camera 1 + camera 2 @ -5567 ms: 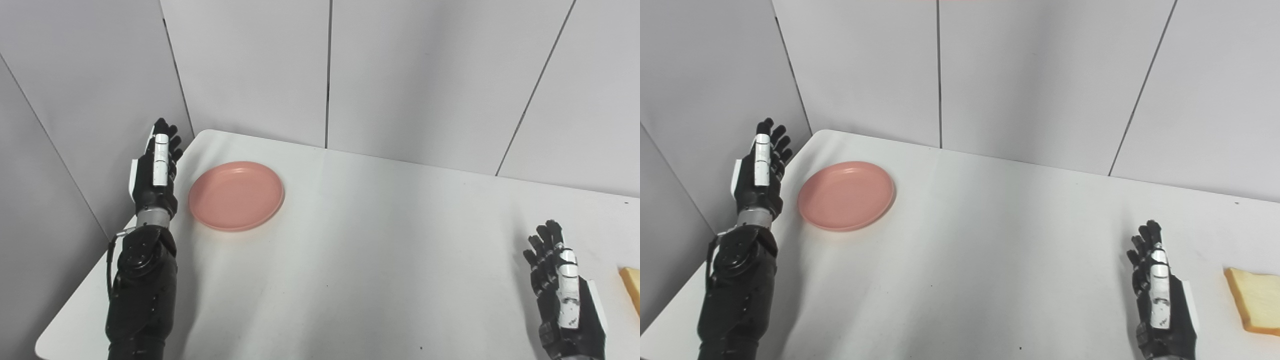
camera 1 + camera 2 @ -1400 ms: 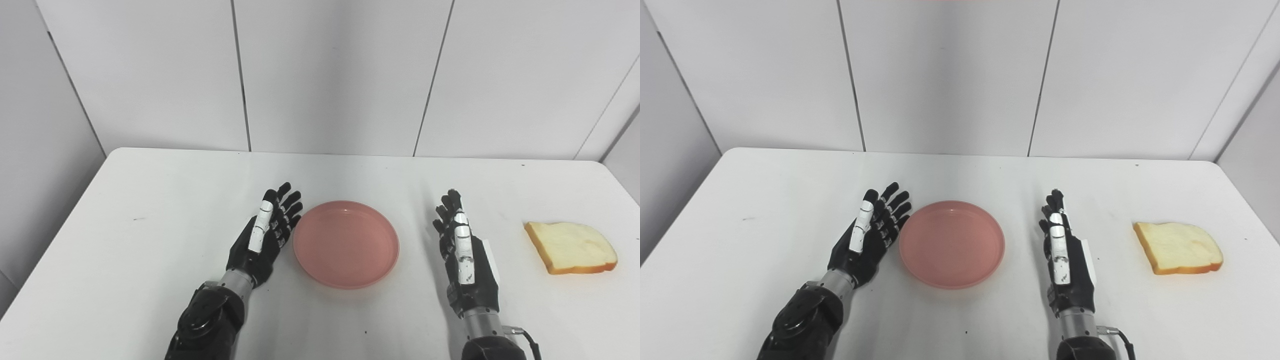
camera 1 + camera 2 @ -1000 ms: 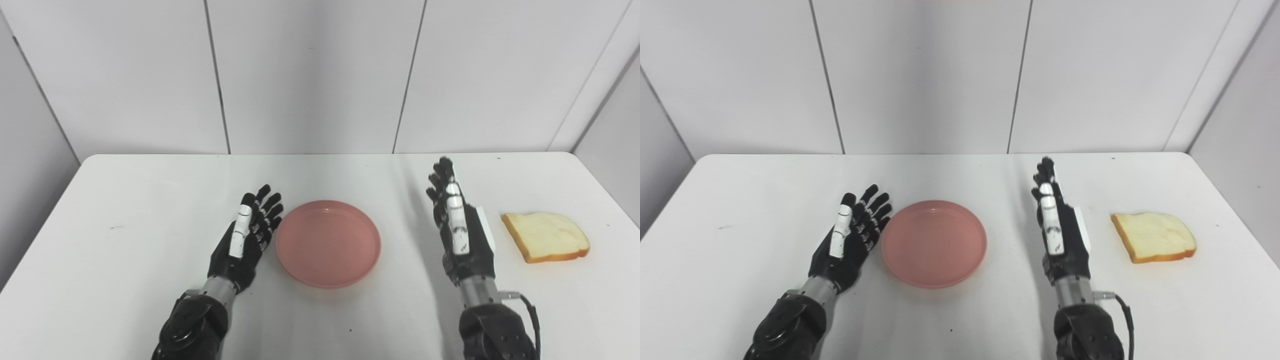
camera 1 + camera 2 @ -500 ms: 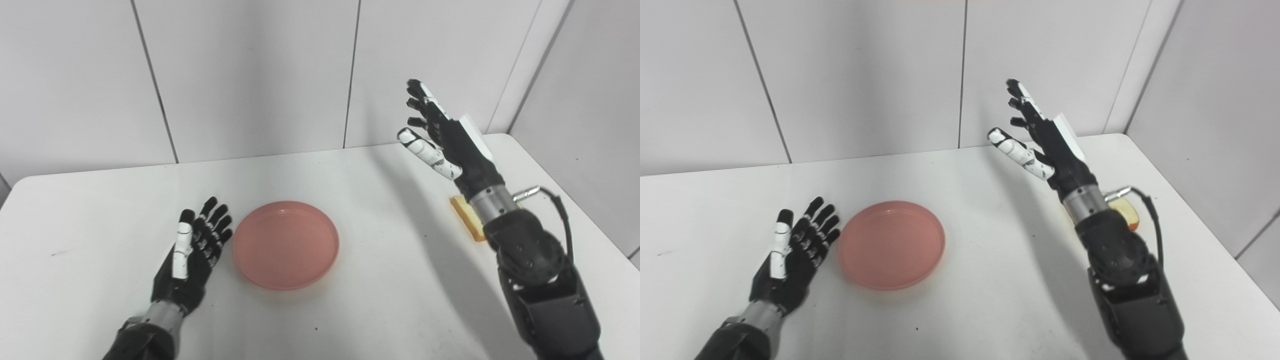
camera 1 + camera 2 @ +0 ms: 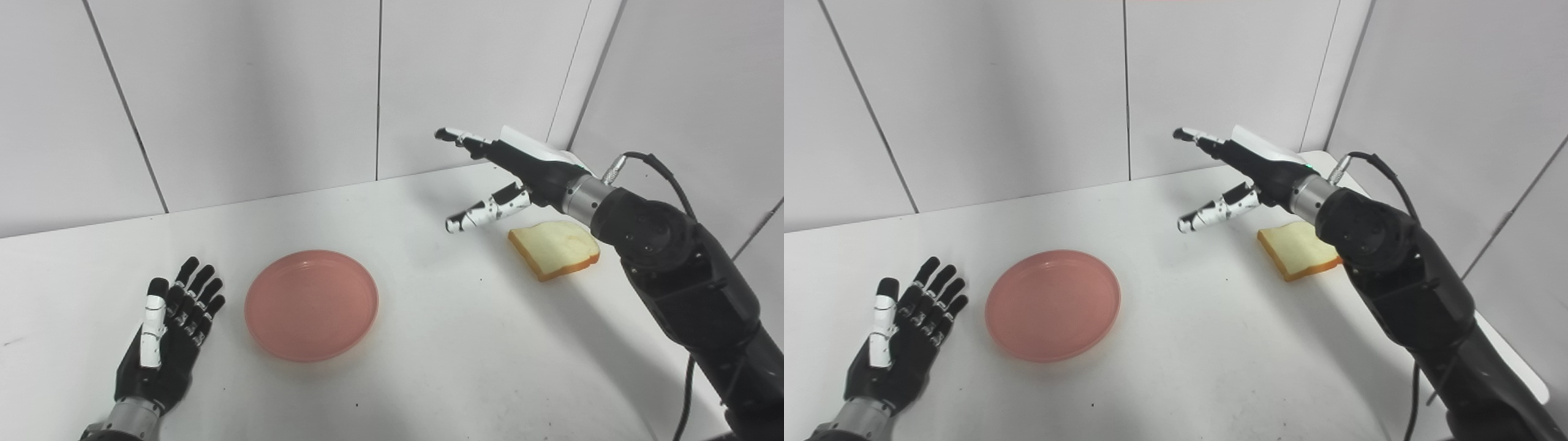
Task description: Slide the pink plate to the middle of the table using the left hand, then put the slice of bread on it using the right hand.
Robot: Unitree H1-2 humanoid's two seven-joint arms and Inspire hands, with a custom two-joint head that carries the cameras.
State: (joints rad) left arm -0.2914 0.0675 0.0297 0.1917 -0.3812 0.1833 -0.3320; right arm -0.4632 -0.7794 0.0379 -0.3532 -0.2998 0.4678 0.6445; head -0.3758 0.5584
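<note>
The round pink plate point(image 5: 311, 304) lies flat on the white table point(image 5: 441, 343), left of centre in view. My left hand point(image 5: 166, 331) is held open, thumb up, just left of the plate, apart from it. A slice of bread point(image 5: 556, 248) with a tan crust lies at the far right of the table. My right hand point(image 5: 502, 168) is raised in the air, open with fingers spread, above and to the left of the bread, holding nothing.
White wall panels point(image 5: 245, 92) stand right behind the table and along its right side. The table's right edge point(image 5: 1513, 355) runs close beside my right arm point(image 5: 1402, 275).
The camera has swung right. My right hand has turned from pointing up and left to pointing left, lower and nearer the bread, which now shows fully. The left hand stays open beside the plate.
</note>
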